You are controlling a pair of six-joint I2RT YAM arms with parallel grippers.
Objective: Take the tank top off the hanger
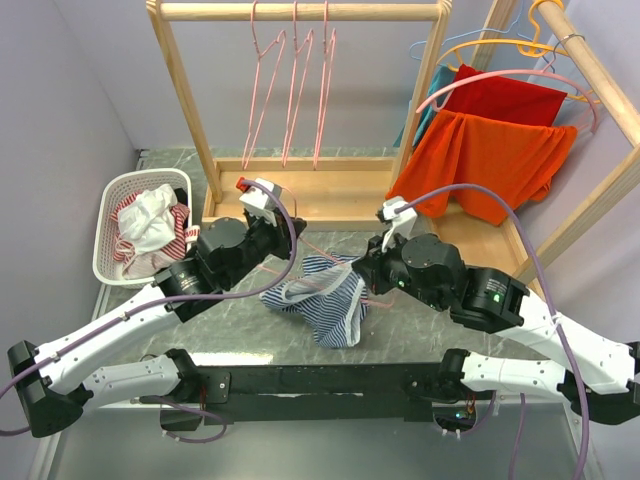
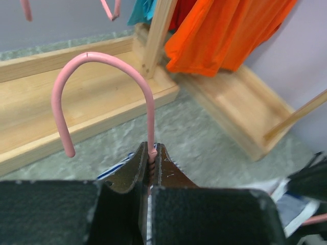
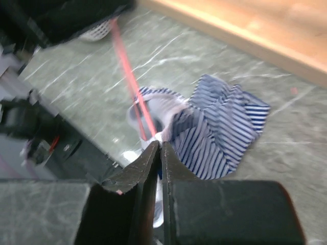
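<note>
While on hanger (image 2: 97, 55), tank top (image 3: 219, 127) in right pincer (image 3: 159, 144).

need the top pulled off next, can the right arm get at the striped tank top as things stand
Likely yes: the right tool sits at the blue-and-white striped fabric tank top, jaws pinched on its white edge beside the thin pink wire hanger, nothing between.

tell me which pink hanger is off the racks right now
The pink hanger pinched at its neck in the left end effector, carrying the striped tank top. The other pink hangers all hang from wooden rails.
</note>
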